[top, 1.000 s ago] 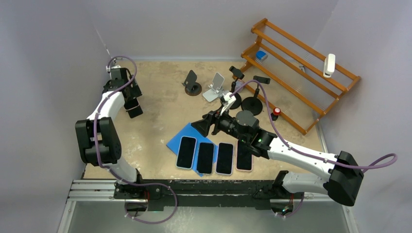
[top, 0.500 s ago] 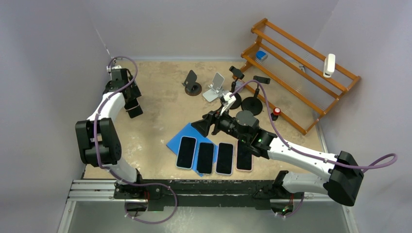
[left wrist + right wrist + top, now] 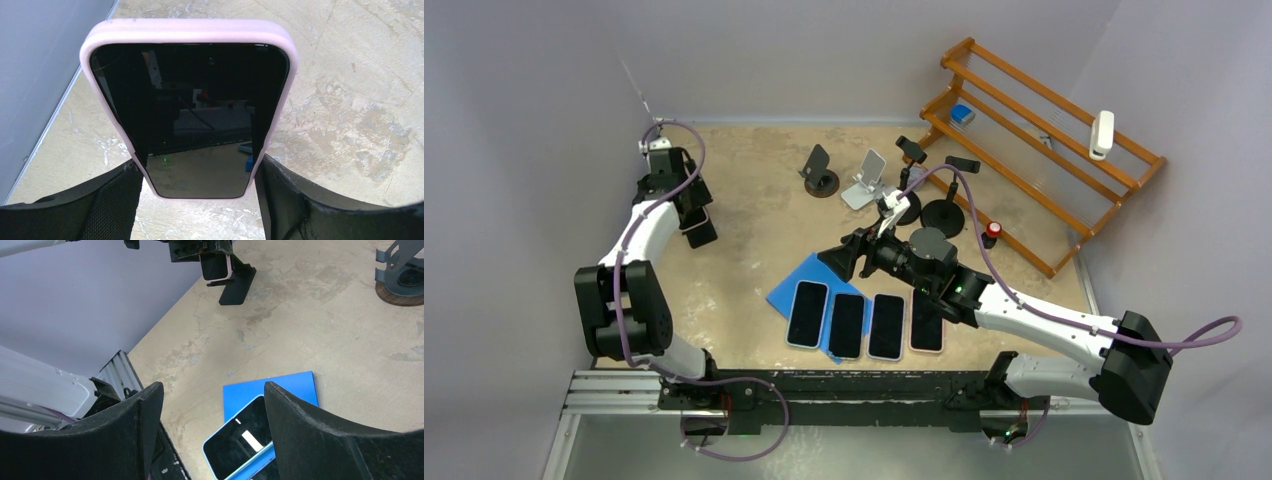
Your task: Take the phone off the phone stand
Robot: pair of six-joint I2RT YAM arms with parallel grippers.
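Gripping a pink-cased phone [image 3: 190, 100] by its lower edges, the left gripper [image 3: 197, 167] is clamped on it at the far-left side of the table [image 3: 350, 100], beside the wall. Phone roughly upright, screen dark, just in front of the black stand [image 3: 239, 287]; whether they touch cannot be told. Centre: blue mat [image 3: 280, 387] flat, handsets lying on it. Right gripper [image 3: 212, 390] hovers at the mat's far edge, fingers wide apart, holding nothing. Wooden rack [image 3: 1044, 140] far right.

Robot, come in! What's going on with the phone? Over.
Left jaws shut on pink phone, at black stand. Right jaws open, empty, over blue mat. Nothing blocking.
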